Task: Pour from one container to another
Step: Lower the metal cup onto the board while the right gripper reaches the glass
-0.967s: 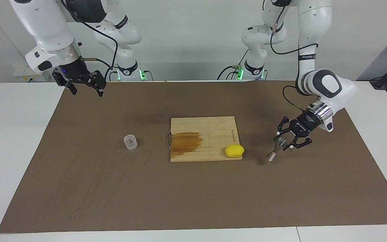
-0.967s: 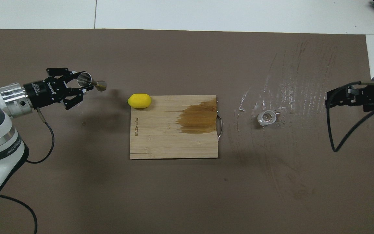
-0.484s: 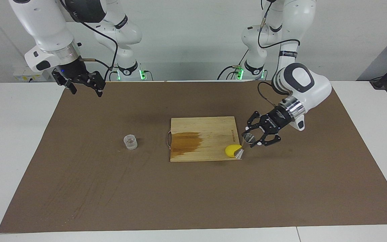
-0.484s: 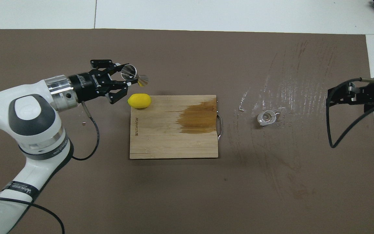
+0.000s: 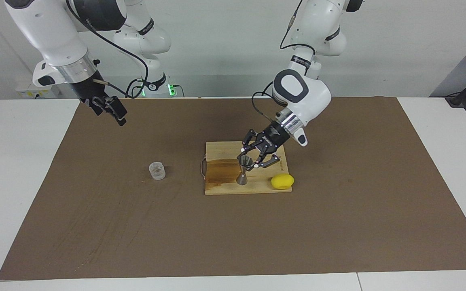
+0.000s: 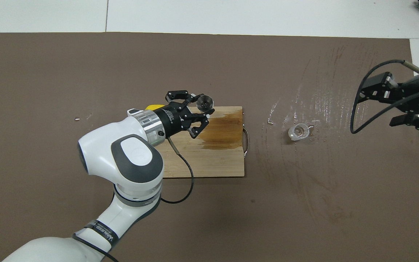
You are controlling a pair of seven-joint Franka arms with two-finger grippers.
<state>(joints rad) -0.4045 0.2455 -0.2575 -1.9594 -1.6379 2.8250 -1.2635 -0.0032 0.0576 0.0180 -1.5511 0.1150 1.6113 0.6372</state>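
On the brown mat [image 5: 233, 234], nearest the robots, the right gripper [image 5: 109, 108] hangs over the mat's edge at its own end of the table, waiting; its fingers are apart. Farther out lies one wooden board [image 5: 221, 149] with a dark wet stain, and over it the left gripper [image 5: 257, 155] is closed on the upper cone of the single steel jigger [image 5: 244, 169], which is held upright over the board — whether its foot is in contact cannot be judged. One lemon [image 5: 282, 181] rests on the board's corner toward the left arm's end. One clear cup [image 5: 157, 170] stands on the mat beside the board, toward the right arm's end. The step in hand is judged to be the setting-down of the jigger — next, a release is called for, then the cup must be fetched and tipped over it.
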